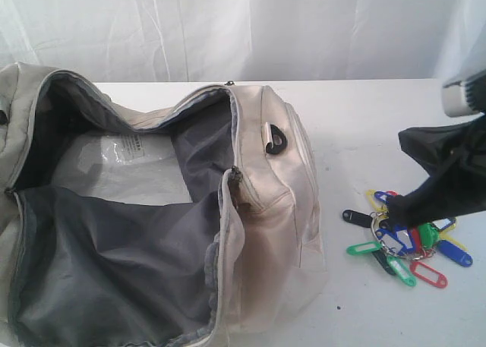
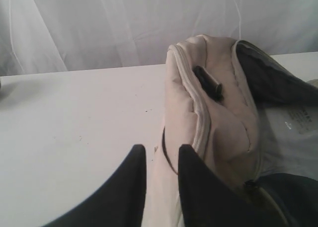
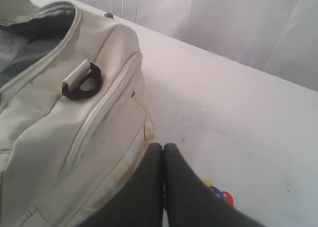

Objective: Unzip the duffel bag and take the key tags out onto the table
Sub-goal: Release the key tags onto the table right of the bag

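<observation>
Rightward, key tags (image 1: pixel 404 245) near duffel bag (image 1: pixel 266 172) edge

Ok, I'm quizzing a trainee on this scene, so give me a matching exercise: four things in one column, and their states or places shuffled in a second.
Things:
1. cream fabric duffel bag
2. bunch of coloured plastic key tags
3. left gripper
4. right gripper

States or places:
A. shut tight
B. unzipped, grey lining showing
C. lying on the flat white table, beside the bag
D. jaws apart, cream fabric seen between them

Pairs: 1-B, 2-C, 3-D, 4-A
</observation>
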Robot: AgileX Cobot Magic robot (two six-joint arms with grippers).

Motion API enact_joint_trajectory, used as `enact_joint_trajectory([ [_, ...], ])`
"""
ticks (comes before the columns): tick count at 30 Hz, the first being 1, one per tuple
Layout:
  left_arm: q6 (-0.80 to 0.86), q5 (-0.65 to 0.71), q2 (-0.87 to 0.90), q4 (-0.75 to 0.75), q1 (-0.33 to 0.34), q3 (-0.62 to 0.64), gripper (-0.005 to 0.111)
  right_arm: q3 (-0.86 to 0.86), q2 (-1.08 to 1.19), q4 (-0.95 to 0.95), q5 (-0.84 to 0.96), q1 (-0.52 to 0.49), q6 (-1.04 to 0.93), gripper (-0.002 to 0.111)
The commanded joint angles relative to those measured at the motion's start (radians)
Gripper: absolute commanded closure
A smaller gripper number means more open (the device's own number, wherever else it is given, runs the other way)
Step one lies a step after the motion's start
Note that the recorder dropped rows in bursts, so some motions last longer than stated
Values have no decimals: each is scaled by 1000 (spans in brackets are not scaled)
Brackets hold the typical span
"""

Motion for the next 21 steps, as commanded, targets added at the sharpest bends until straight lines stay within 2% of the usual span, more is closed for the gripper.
enact_joint_trajectory([
  [1,0,-68,-7,10,2,4,78,87,-119,-3,-57,-8,40,108],
  [13,0,-81,-7,10,2,4,78,290,-333,-1,-236,-8,214,108],
  [21,0,-84,-7,10,2,4,78,352,-395,15,-229,-8,241,108],
])
